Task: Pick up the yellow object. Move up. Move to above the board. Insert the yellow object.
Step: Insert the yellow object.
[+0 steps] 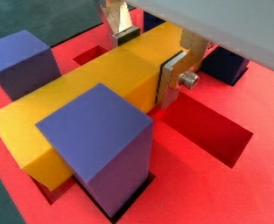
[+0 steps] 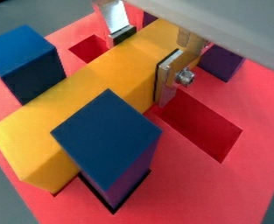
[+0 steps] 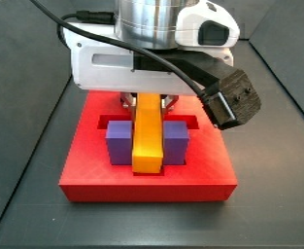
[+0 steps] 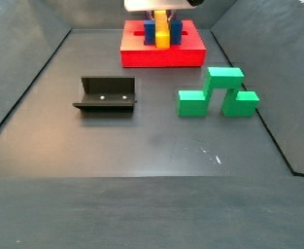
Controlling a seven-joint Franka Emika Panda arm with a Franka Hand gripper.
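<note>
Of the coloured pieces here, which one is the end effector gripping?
The yellow object, a long bar between the purple posts on the board; the end effector clamps it.

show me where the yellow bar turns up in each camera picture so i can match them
Wrist view: yellow bar lies diagonally between two posts, the end effector clamped on it.
Wrist view: yellow bar, same diagonal, between the posts.
Side view: yellow bar at centre, between purple posts, below the arm.
Side view: yellow bar small, at the far end of the floor.
Shared landmark: the red board under the bar.
</note>
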